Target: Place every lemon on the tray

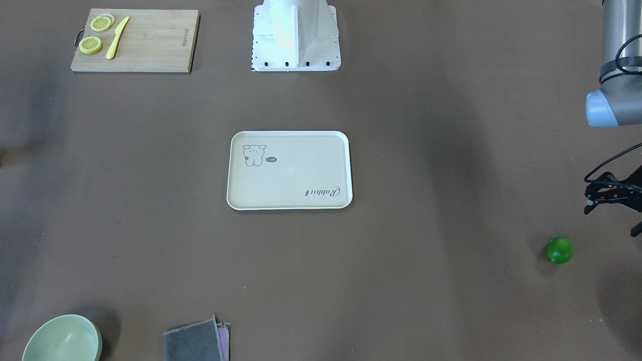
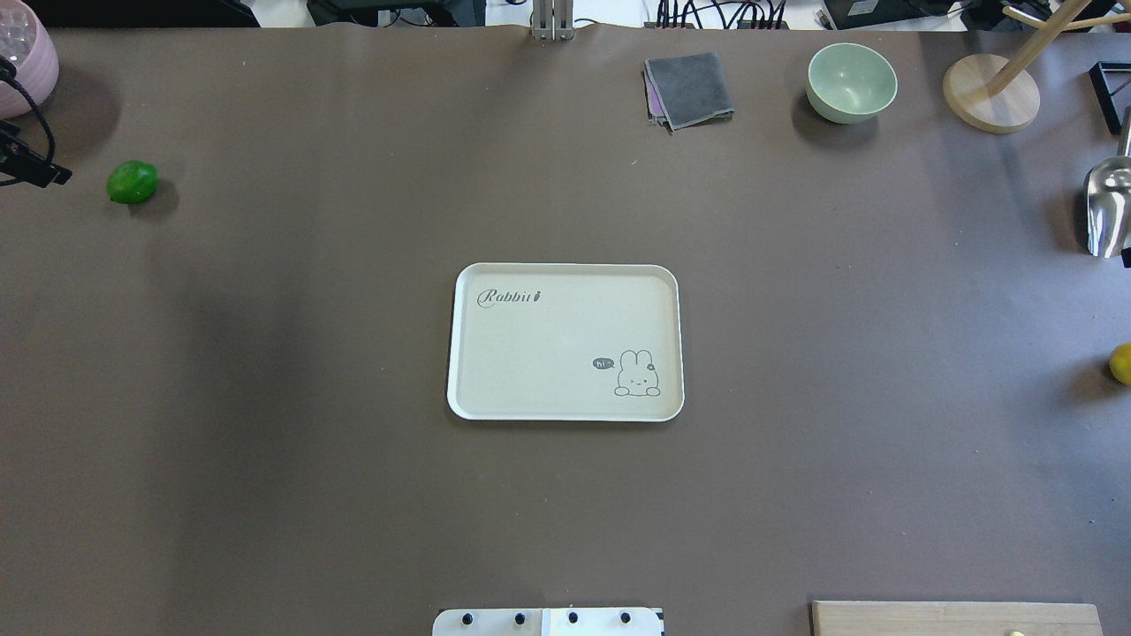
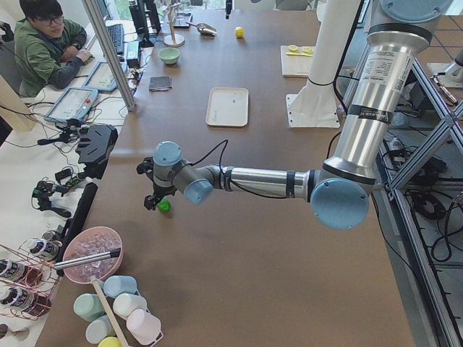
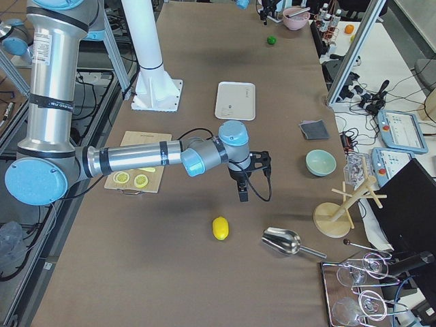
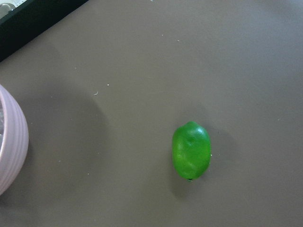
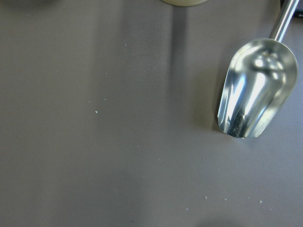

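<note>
Brown matte table [image 2: 353, 495], faint specks and soft arm shadows on it. White robot base [image 1: 296, 40] bolted at the near edge, mid-table.

Tray [image 2: 548, 353] flat at table centre, rabbit print facing up. Green lemon [image 2: 132, 182] on bare table far left, well apart from the tray, near a pink ribbed bowl [image 5: 12, 142]. Yellow lemon [image 4: 220, 227] on bare table at the right end, also well apart from the tray, near a metal scoop [image 6: 258, 94].

Left gripper [image 3: 153, 201] hangs just beside and above the green lemon, not touching it. It is cut off at the frame edge in the table views, but its fingers are open. Right gripper [image 4: 243, 194] hovers over bare table between the yellow lemon and a green bowl [image 2: 851, 82]. It is seen only from the side, but its fingers are open.

Cutting board [image 1: 150, 45] at the near right corner with lemon slices [image 1: 102, 23] and a yellow knife [image 1: 117, 37]. Grey cloth [image 2: 690, 88] at the far edge beside the bowl, wooden stand [image 2: 990, 93] further right.

Room: side desk with tablets and cables along the far edge, seated operator [image 3: 47, 36] in green, aluminium frame posts, cups and wire racks at the left end.
</note>
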Controlling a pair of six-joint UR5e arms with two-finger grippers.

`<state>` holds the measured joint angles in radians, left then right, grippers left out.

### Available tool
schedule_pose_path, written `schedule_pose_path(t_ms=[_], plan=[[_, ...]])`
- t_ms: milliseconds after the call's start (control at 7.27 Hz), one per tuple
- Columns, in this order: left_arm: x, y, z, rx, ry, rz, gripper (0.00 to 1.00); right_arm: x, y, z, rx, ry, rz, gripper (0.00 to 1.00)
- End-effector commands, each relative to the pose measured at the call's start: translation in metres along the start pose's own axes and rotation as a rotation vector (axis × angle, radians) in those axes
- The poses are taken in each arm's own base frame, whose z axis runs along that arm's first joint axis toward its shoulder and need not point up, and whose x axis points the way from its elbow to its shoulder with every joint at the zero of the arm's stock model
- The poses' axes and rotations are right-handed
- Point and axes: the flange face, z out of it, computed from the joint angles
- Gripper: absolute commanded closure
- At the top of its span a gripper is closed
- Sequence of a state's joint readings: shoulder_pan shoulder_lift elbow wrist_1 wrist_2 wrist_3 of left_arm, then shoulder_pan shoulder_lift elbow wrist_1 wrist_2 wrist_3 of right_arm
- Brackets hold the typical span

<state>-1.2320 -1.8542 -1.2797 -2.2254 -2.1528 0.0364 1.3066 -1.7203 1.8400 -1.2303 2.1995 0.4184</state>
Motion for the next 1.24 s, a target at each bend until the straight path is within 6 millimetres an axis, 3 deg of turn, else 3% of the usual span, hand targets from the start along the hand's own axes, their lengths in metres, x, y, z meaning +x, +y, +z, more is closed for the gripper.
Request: schedule_pose_path(t_ms=[0,412,688,1100], plan=[[0.006,-0.03,0.035,-0.028,-0.021,0.018,0.01,-0.003,0.0,0.002,0.0,0.0,-0.003,0.0],[0.034,-0.034,0.06,-0.055,0.009,0.028,0.02,-0.002,0.0,0.002,0.0,0.001,-0.003,0.0],[0.029,-0.013,0.086,-0.063,0.009,0.038,0.02,-0.002,0.0,0.002,0.0,0.001,-0.003,0.0],[0.034,-0.025,0.086,-0.053,-0.001,0.039,0.07,-0.002,0.0,0.002,0.0,0.001,-0.005,0.0]])
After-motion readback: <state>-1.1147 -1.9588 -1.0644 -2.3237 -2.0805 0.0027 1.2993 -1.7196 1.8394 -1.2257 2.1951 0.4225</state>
